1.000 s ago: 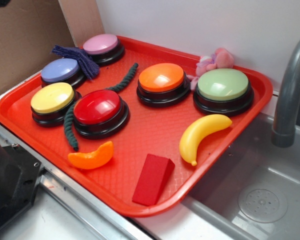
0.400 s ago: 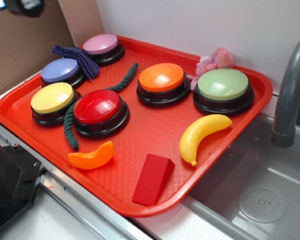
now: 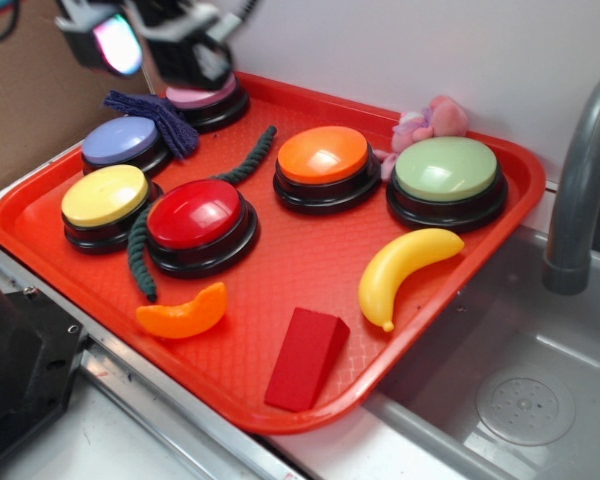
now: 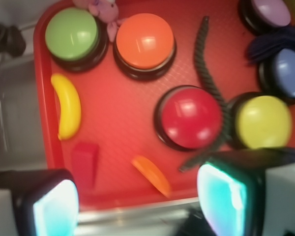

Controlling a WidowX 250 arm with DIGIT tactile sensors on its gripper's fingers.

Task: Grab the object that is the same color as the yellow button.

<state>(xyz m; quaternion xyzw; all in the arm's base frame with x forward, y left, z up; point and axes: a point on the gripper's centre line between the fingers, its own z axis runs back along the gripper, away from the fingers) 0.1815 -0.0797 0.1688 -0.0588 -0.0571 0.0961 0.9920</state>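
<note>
Red tray [image 3: 280, 290] fills the exterior view beside a sink [image 3: 520, 400]; the banana [image 3: 405, 268] lies near its right edge, below the green button [image 3: 447, 178], well apart from the yellow button [image 3: 105, 203] at left. Blurred fingers [image 3: 145, 45] hover over the far-left corner — spread open. From the wrist, two finger pads [image 4: 54, 206] stand wide apart, nothing between them — banana [image 4: 69, 112] at left, yellow button [image 4: 263, 122] at right.

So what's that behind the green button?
A pink plush toy sits behind the green button, against the tray rim. Its lower part is hidden by the button.
</note>
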